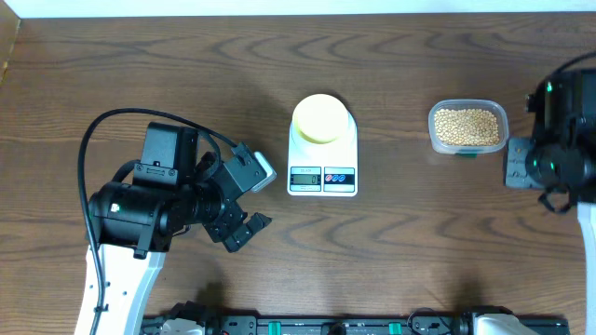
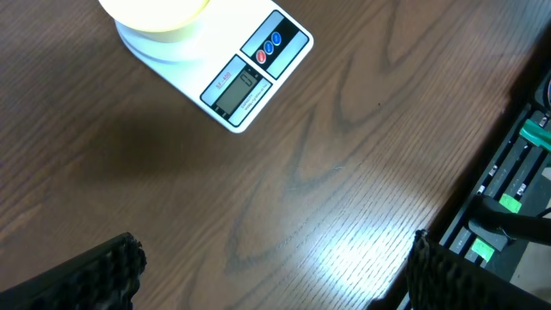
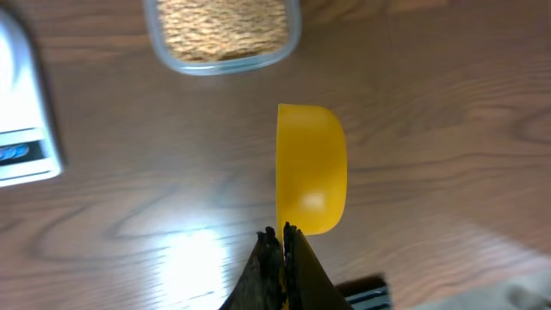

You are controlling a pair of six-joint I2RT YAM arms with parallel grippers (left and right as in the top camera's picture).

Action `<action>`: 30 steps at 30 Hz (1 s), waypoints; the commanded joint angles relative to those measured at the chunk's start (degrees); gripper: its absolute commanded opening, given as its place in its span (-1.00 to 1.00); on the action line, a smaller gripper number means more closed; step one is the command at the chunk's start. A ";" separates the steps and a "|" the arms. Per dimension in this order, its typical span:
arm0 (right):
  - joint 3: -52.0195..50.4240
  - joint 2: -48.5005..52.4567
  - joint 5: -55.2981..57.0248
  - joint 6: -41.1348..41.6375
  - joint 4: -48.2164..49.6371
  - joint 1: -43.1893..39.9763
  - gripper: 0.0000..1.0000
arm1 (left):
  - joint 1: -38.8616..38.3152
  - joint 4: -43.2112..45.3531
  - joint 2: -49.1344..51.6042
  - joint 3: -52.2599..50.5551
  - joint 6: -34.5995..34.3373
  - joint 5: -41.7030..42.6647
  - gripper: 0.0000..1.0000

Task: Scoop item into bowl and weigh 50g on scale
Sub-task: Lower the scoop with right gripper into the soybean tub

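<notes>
Pinched thinly in the right claw (image 3: 280,231), the yellow scoop (image 3: 312,168) may twist and spill beans (image 3: 222,26) before the bowl (image 1: 319,116); left claw (image 2: 271,280) gapes wide, empty.

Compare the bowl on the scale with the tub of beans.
The bowl is round and pale yellow; the tub is clear and rounded-rectangular. The bowl sits on the scale; the tub sits on the table. The tub holds beans; the bowl shows none. Both stand upright, open-topped.
</notes>
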 commanded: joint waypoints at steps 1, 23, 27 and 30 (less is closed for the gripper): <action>1.11 4.09 4.94 -2.01 0.00 -0.42 -0.98 | 0.24 -0.17 -0.33 1.11 1.01 -0.50 0.99; 1.11 20.65 -3.10 -2.10 16.24 -0.42 -0.98 | 0.24 -0.17 -0.33 1.11 1.01 -0.50 0.99; 1.11 22.34 -3.28 -3.85 16.61 -0.42 -0.98 | 0.24 -0.17 -0.33 1.11 1.01 -0.50 0.99; 1.11 22.58 -3.23 -5.25 18.05 -0.63 -0.98 | 0.24 -0.17 -0.33 1.11 1.01 -0.50 0.99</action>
